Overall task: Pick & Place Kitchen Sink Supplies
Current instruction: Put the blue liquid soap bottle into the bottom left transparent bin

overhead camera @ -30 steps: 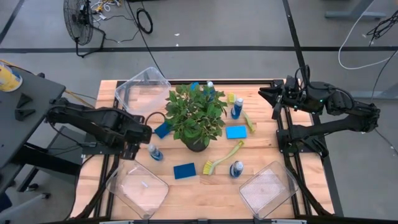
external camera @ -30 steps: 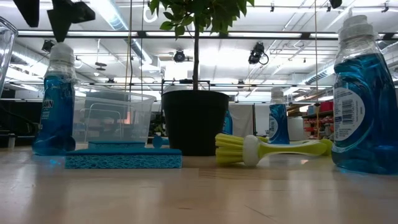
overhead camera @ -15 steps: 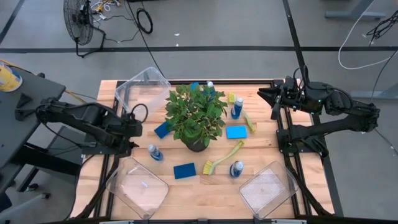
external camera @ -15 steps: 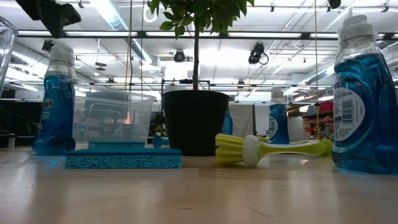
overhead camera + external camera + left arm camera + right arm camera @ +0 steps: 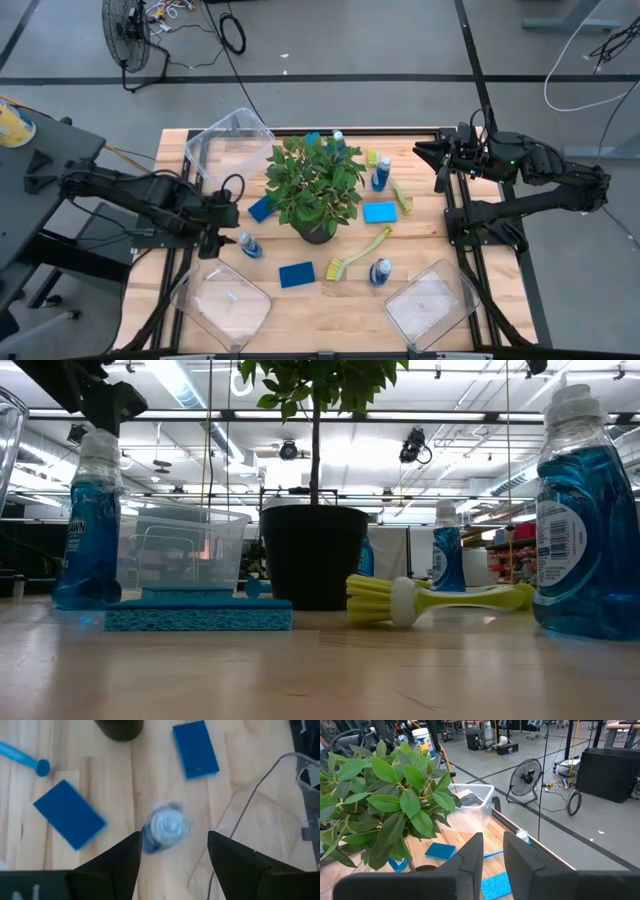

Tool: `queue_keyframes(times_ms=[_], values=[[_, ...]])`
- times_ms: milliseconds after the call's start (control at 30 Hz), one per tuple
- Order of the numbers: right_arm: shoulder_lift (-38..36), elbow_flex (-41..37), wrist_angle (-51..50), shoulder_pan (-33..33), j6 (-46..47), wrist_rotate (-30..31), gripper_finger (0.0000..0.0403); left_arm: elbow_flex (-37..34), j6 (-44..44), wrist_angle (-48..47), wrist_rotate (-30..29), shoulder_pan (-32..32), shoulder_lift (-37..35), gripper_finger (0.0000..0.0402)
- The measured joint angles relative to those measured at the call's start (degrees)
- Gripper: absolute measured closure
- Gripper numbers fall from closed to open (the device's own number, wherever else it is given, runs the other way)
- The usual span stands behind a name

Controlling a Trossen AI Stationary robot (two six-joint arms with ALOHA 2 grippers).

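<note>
Blue bottle (image 5: 164,827), pale cap up, stands on the table directly below the left gripper (image 5: 222,228), between its spread fingers (image 5: 112,865) and untouched. Two blue sponges (image 5: 69,820) lie beyond it, a clear bin (image 5: 260,835) beside. Right gripper (image 5: 438,162) waits at the table's right edge, fingers narrowly apart, empty.

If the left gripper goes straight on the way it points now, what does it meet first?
Most likely the pale cap of the blue bottle, framed between the open left gripper fingers; how far above it is unclear.
</note>
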Motion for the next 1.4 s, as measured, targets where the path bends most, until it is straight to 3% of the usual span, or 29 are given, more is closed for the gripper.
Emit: queue_keyframes(times_ms=[600,1033,1400], values=[[0.0,0.0,0.0,0.0,0.0,0.0,0.0323,-2.7,4.1,4.7,-0.7,0.0,0.2,0.017],[0.0,0.0,0.0,0.0,-0.6,0.1,0.0323,-2.7,7.4,5.6,0.4,0.0,6.6,0.017],[0.0,0.0,0.0,0.0,-0.8,0.1,0.0323,-2.7,7.2,4.8,0.4,0.0,7.0,0.0179]])
